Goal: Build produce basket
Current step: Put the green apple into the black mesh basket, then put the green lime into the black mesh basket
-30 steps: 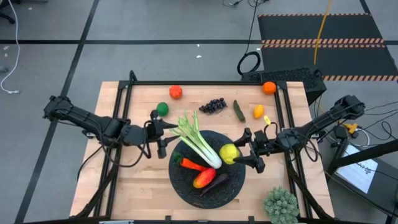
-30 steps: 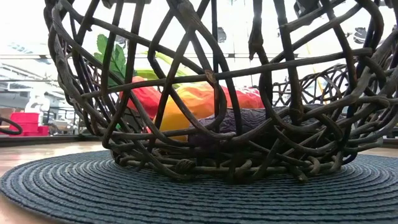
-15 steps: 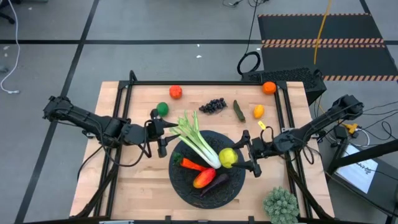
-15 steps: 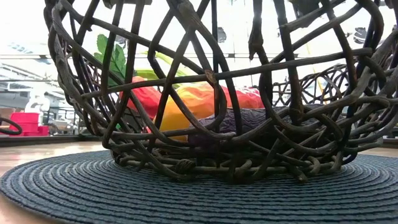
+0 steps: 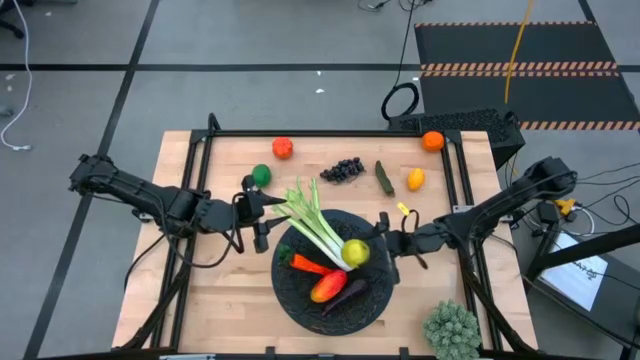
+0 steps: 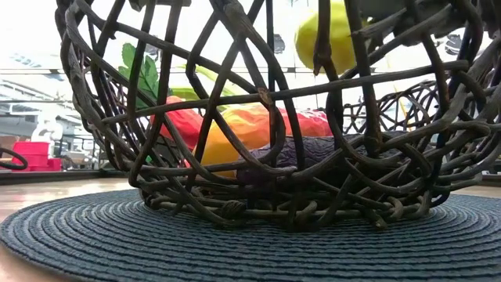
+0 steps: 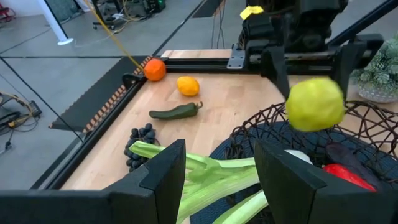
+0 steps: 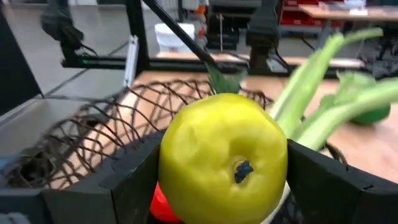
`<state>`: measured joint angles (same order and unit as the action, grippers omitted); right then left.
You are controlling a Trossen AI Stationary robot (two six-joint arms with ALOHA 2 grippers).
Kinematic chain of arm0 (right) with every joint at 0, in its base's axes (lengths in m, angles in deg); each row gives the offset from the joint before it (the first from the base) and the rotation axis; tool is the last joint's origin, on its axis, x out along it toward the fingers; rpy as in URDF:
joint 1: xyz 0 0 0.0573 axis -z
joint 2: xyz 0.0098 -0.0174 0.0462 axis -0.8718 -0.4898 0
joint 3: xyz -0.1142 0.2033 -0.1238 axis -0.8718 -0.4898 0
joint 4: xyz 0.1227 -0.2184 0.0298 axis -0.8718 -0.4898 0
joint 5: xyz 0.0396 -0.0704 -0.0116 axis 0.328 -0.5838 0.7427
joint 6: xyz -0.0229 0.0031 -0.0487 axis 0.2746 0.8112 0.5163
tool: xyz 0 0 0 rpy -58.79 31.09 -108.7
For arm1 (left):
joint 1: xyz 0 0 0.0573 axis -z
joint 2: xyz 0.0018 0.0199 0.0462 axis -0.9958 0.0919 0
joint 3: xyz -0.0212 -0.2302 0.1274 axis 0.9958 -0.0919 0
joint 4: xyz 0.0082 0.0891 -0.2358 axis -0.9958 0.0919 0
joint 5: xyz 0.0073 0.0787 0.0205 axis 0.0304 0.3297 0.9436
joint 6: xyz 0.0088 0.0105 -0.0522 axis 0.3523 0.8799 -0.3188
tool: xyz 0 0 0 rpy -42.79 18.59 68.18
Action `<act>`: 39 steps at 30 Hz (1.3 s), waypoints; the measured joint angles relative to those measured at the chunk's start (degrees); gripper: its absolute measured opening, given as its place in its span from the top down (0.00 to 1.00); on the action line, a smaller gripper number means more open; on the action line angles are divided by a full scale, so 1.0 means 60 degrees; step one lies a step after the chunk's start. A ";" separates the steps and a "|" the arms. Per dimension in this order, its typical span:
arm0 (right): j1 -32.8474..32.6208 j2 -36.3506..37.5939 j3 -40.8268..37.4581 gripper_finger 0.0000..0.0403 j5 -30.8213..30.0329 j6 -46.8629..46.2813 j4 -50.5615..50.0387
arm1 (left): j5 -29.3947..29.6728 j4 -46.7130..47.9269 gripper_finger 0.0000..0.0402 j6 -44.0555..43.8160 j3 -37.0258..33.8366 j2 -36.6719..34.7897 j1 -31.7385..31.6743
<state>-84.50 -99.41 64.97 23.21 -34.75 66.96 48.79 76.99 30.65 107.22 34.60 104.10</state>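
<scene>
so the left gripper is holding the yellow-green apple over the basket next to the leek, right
Not the left: the right gripper holds the yellow-green apple over the basket, next to the leek. The high view shows this; the left gripper waits beside the basket, holding the leek.

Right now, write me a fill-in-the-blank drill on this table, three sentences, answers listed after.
1. The right gripper holds a yellow-green ____ above the basket.
2. The long leek lies with its white end inside the ____.
3. The left gripper, beside the basket's rim, grips the ____.

Missing words: apple; basket; leek
</scene>
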 joint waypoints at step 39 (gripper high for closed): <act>0.0079 0.0875 0.0015 0.15 0.0491 -0.0341 -0.1855 | 0.1494 0.2485 0.46 -0.1929 0.0004 0.0725 -0.1712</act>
<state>-84.03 -94.16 65.06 26.16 -36.79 55.82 57.75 91.90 19.07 107.24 38.95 93.83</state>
